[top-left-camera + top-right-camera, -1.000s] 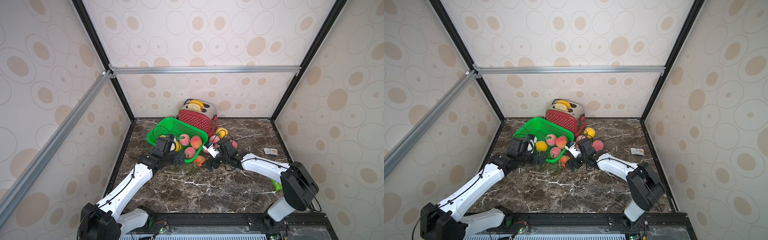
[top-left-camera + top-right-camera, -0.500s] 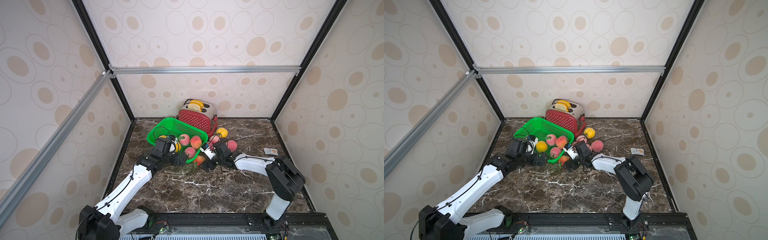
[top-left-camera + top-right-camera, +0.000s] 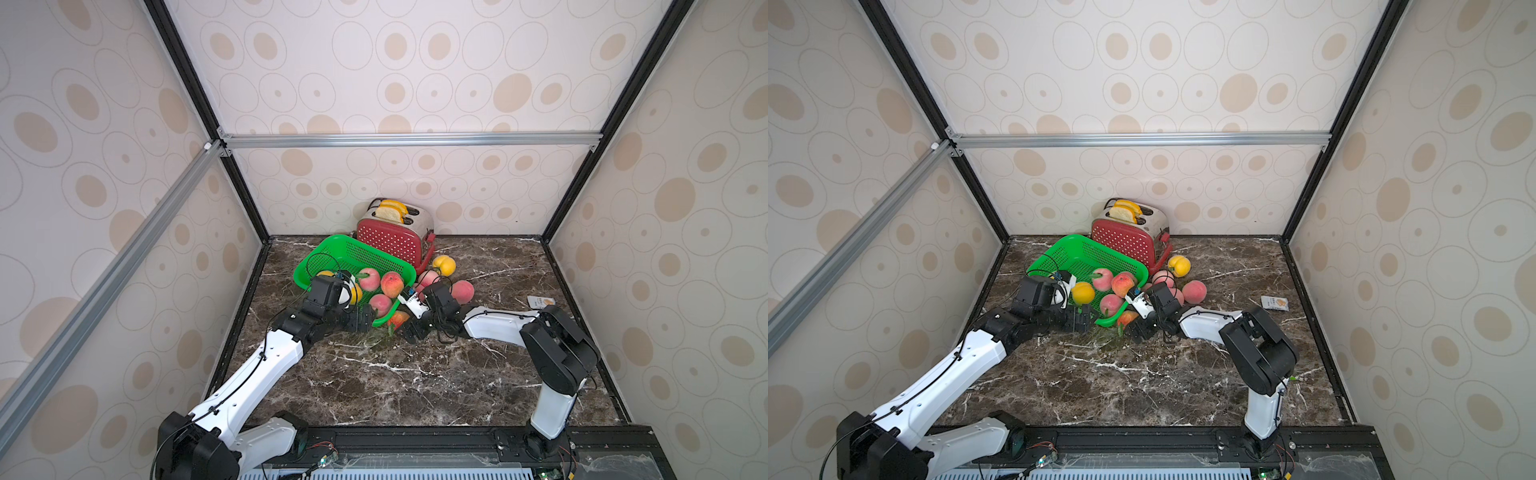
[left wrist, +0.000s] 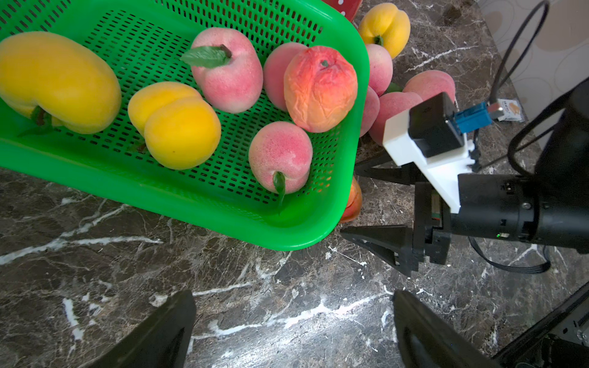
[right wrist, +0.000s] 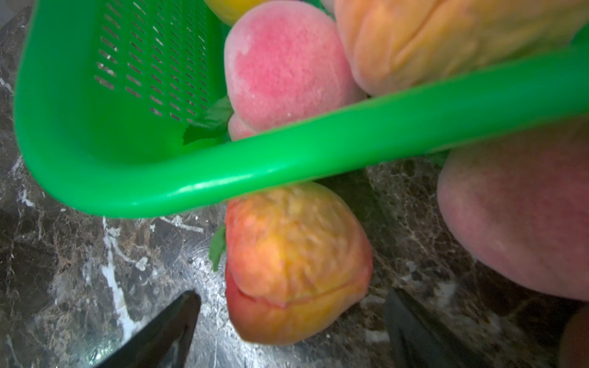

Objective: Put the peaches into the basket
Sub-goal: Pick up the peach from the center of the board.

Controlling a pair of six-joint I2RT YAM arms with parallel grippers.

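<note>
One orange-red peach (image 3: 398,319) decides your next move. In both top views it lies on the marble table (image 3: 415,386), tucked against the near corner of the green basket (image 3: 353,253), which stands just in front of the red toaster (image 3: 390,243). Your right gripper (image 3: 411,331) sits low just beside that peach, on the side away from the basket, with its jaws spread and holding nothing. Your left gripper (image 3: 360,321) sits at the basket's near edge, also spread and empty, with the basket's corner between it and the peach. I judge the right arm to be the nearer one.

From the left wrist, you see six peaches (image 4: 280,156) lying in the basket (image 4: 287,235) and several more loose on the table beyond it. Only a sliver of the orange-red peach (image 4: 352,200) shows past the corner. The right gripper's two fingers (image 4: 382,239) stand on either side of it, apart from it.

From the right wrist, the orange-red peach (image 5: 296,264) lies straight ahead. Its near end is between the spread fingertips (image 5: 183,310) and its far end is under the basket's overhanging rim. Its long axis seems to run along your approach, so the jaws would close across the narrower width. Mind that rim: you will likely need to draw the peach back before you lift.
</note>
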